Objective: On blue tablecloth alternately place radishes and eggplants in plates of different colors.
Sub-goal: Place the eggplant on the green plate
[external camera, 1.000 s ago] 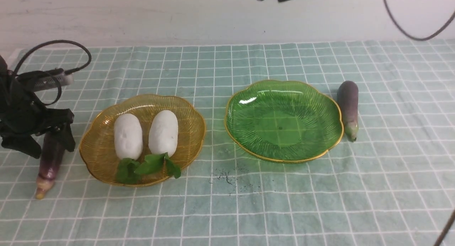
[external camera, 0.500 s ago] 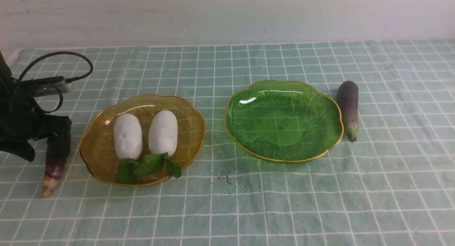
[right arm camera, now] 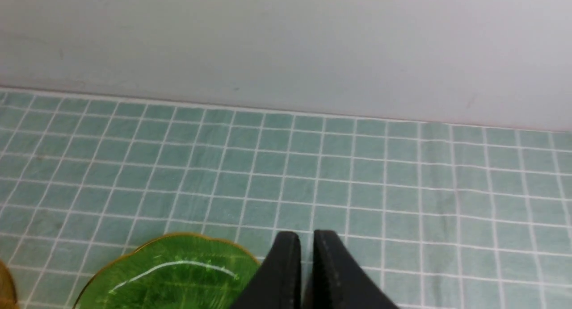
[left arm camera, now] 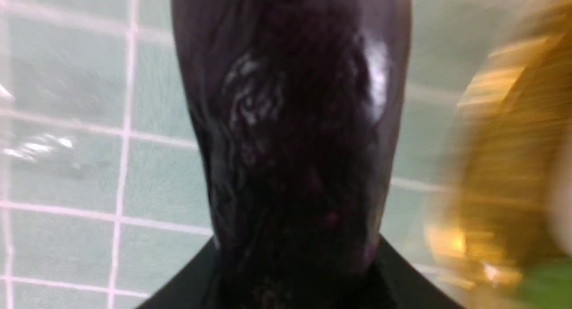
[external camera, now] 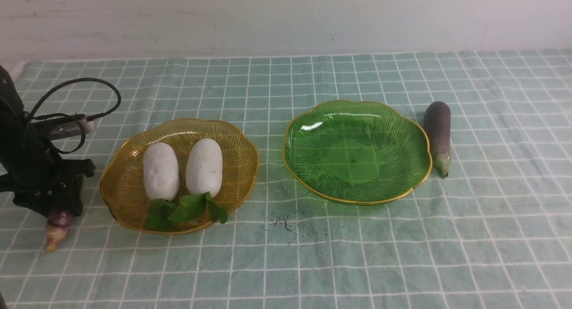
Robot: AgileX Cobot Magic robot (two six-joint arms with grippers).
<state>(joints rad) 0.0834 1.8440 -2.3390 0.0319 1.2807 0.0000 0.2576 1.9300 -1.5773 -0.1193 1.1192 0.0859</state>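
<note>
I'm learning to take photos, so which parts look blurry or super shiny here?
Left wrist view: the amber plate is blurry, the eggplant has bright shiny streaks; front view: a white glare spot on the green plate; right wrist view: a pale shiny streak on that plate.

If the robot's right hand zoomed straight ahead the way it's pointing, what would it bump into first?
Probably the pale wall behind the blue tablecloth. The right gripper might brush the cloth first if it slopes down, though; its wrist picture doesn't settle the depth.
</note>
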